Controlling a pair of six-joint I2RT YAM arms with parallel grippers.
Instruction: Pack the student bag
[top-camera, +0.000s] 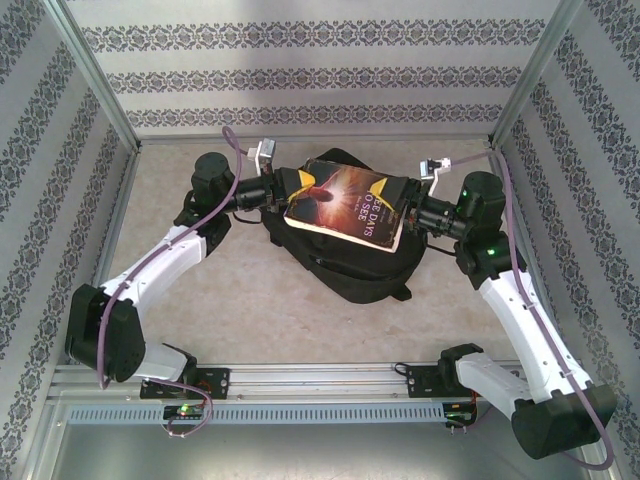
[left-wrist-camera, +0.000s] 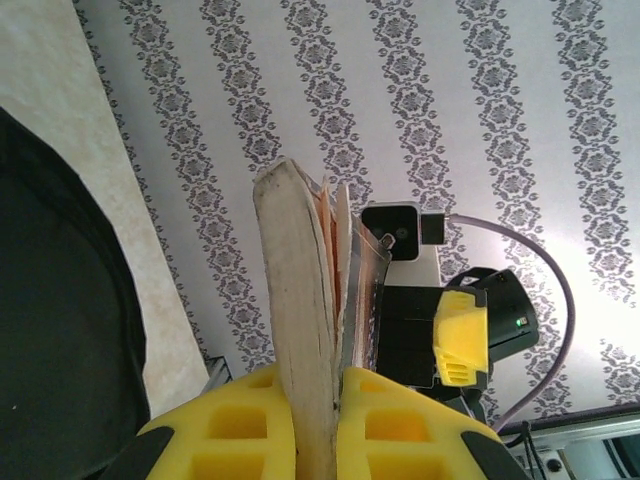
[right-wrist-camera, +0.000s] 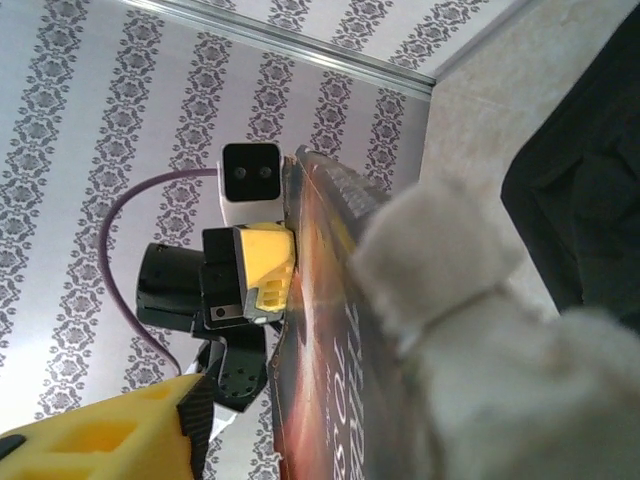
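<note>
- Two arms are meeting over the middle of the table in the top view, one on each side of a book. The book is hanging tilted, cover up, right above the bag. The bag is lying flat on the table between the arms, its middle hidden under the book.
- Same view: the left gripper is sitting at the book's left edge and the right gripper at its right edge. From up here I can't tell how wide either one is standing.
- Left wrist view: the left gripper is pinching the book by its page edge, with a yellow finger pressing in on each side and no gap showing. The book is standing up out of the grip, its cover peeling away a little near the top. The bag is showing as a dark curve on the left. A yellow finger of the right gripper is showing past the book.
- Right wrist view: the right gripper is standing spread. Its yellow finger is sitting well off the book's cover, with wallpaper showing in between. A pale, blurry pad is lying against the book's other side, and I can't tell for sure what it is. The bag is showing dark at the right edge.
</note>
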